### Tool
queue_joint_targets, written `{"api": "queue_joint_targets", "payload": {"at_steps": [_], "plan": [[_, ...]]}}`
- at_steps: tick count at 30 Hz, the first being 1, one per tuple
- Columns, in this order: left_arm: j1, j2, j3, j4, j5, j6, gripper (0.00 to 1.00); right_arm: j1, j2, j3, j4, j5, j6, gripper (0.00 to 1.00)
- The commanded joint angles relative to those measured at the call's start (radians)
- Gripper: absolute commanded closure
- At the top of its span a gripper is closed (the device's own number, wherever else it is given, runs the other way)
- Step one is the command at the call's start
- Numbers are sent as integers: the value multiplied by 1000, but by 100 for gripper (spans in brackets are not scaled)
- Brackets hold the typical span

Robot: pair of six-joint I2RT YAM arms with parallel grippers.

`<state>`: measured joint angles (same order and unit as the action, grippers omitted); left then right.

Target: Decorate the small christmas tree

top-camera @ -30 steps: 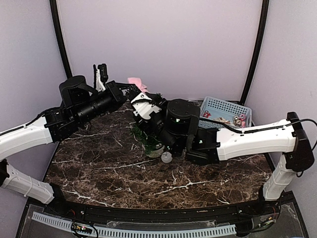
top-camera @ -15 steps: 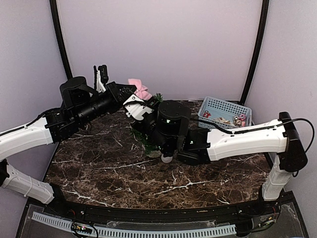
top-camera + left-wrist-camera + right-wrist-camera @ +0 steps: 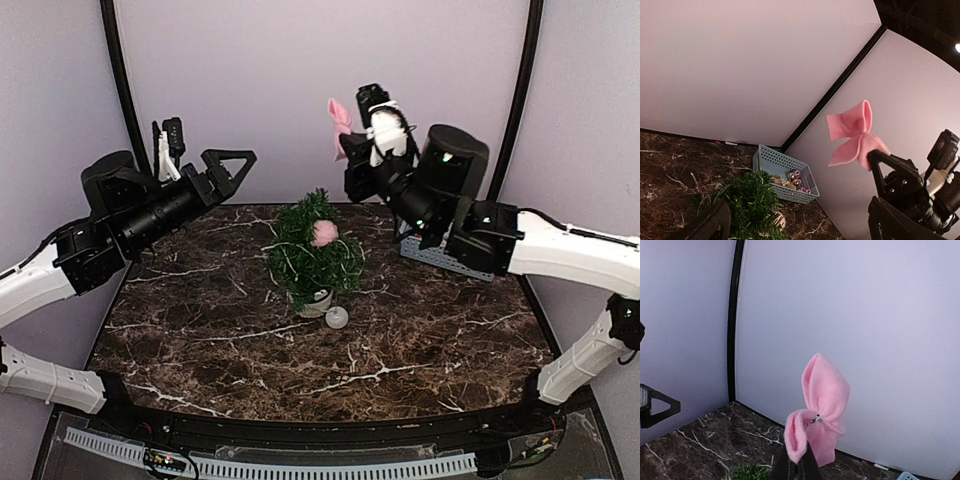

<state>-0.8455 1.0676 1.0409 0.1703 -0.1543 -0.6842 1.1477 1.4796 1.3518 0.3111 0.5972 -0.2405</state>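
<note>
Marbled worktop (image 3: 200,330) was seen bare across the lower frame, below the small christmas tree (image 3: 305,250). A pink bow (image 3: 820,405) was clamped by the right gripper (image 3: 796,465), while the left gripper (image 3: 240,168) was spread apart.

Dark marble table (image 3: 200,330): small christmas tree (image 3: 300,262), ball (image 3: 336,318), basket (image 3: 772,162).

The bushy dark-green artificial fir (image 3: 300,258) is standing in a round white pot (image 3: 318,303) and is wearing a small pink ball (image 3: 324,232). The soft pink felt bow (image 3: 819,410) is showing one plain pink. White veins are running across the dark brown marble-patterned table (image 3: 200,330). Pink and silvery trinkets (image 3: 796,176) are glinting in the pale-blue perforated plastic basket (image 3: 774,160).
</note>
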Motion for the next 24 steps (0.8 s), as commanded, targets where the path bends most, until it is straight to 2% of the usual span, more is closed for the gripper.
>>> {"api": "queue_joint_targets", "payload": {"at_steps": [1,5,8,10,16,24], "plan": [[14,-74,44,-135,-31,199,1,-126,-122,-17,-175,-398,362,100],[86,-51,82,-250,113,267,1,-211,-146,-3,-246,-681,517,100],[201,-21,86,-274,360,268,1,-215,-138,-10,-234,-808,572,100],[236,-7,71,-236,489,284,1,-215,-134,-32,-200,-875,588,100],[256,51,94,-173,791,426,1,-214,-104,-69,-118,-989,657,100],[307,110,88,-103,953,478,1,-214,-34,-53,-89,-1061,732,100]]}}
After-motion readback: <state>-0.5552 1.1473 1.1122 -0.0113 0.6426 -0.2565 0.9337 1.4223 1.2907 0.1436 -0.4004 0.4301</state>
